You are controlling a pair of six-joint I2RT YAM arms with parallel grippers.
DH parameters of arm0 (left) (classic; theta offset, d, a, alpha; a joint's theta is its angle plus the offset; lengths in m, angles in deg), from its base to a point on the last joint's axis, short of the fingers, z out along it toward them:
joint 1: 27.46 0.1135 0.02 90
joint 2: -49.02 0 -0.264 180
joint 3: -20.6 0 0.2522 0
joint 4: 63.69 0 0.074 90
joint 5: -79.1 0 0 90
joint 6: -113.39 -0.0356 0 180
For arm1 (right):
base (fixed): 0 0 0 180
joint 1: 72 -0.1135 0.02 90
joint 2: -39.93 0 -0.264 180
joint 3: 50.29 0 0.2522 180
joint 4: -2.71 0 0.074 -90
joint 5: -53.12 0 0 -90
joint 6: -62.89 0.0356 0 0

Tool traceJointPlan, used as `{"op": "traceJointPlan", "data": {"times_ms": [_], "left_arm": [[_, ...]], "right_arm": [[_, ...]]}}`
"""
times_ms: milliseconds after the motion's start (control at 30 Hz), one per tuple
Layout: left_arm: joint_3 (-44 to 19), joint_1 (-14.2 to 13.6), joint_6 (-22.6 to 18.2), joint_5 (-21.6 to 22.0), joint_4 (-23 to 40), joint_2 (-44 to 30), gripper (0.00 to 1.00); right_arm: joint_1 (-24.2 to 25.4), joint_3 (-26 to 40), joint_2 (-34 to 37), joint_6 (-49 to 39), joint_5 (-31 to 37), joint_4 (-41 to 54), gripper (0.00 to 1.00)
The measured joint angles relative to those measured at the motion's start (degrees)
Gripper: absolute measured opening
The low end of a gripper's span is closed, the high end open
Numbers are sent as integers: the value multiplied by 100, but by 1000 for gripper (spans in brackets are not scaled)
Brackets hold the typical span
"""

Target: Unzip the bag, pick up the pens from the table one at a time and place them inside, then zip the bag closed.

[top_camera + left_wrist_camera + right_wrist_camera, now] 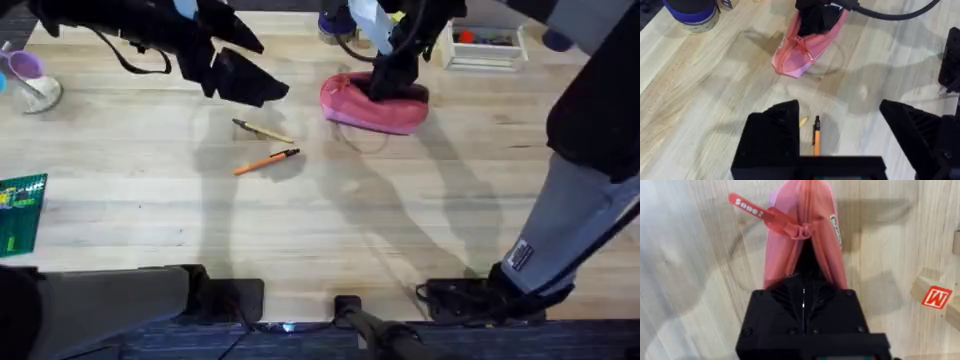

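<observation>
Overhead: bag (pixel 375 108) lies on the table (pixel 330 220), my right claw (pixel 392 82) reaching into its top; 2 pens, tan (pixel 263 131) and orange (pixel 266 162), lie left of it, apart.
Left wrist: my left claw (pixel 840 137) spread wide, holding nothing, above the orange pen (pixel 816 140).
Right wrist: my fingers (pixel 785 300) closed inside the pink bag's open mouth, zipper pull (pixel 767 214) just beyond.

Right arm (pixel 585 200): grey link, black joints, black cable. Left gripper (pixel 840 145): 2 matte-black blocky fingers (pixel 772 140).
</observation>
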Motion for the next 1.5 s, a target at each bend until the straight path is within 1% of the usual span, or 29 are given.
{"op": "traceJointPlan", "data": {"times_ms": [67, 167, 200, 233, 300, 333, 367, 400, 500, 1000, 1100, 1267, 1367, 1500], "left_arm": [[0, 0, 0, 0, 0, 0, 994], [0, 0, 0, 0, 0, 0, 994], [0, 0, 0, 0, 0, 0, 994], [0, 0, 0, 0, 0, -2, 994], [0, 0, 0, 0, 0, 0, 994], [0, 0, 0, 0, 0, -1, 994], [0, 0, 0, 0, 0, -1, 994], [0, 0, 0, 0, 0, -2, 994], [0, 0, 0, 0, 0, 0, 994], [0, 0, 0, 0, 0, -1, 995], [0, 0, -2, 0, 29, -1, 994], [0, 0, -32, 24, 44, 0, 993], [0, 0, -111, 173, 44, 0, 993], [0, 0, -290, 526, 44, 0, 994]], "right_arm": [[0, 0, 0, -17, 0, 0, 77], [0, 0, 0, -17, 0, 0, 91], [0, 0, 0, -14, 0, 0, 184], [0, 0, 0, -19, 0, -3, 312], [0, 0, 0, -21, 2, -24, 600], [0, 0, 0, -19, 4, -66, 761], [0, 0, 0, -19, 16, -110, 884], [4, 0, 0, -38, 28, -199, 968], [9, 0, 2, -38, 24, -236, 995], [33, 0, -51, -34, -176, -200, 996], [31, 0, -222, -35, -228, -174, 996], [20, 0, -807, -36, -352, -81, 996], [17, 0, -1142, 19, -410, -16, 996], [15, 0, -1455, 368, -435, 2, 996]]}}
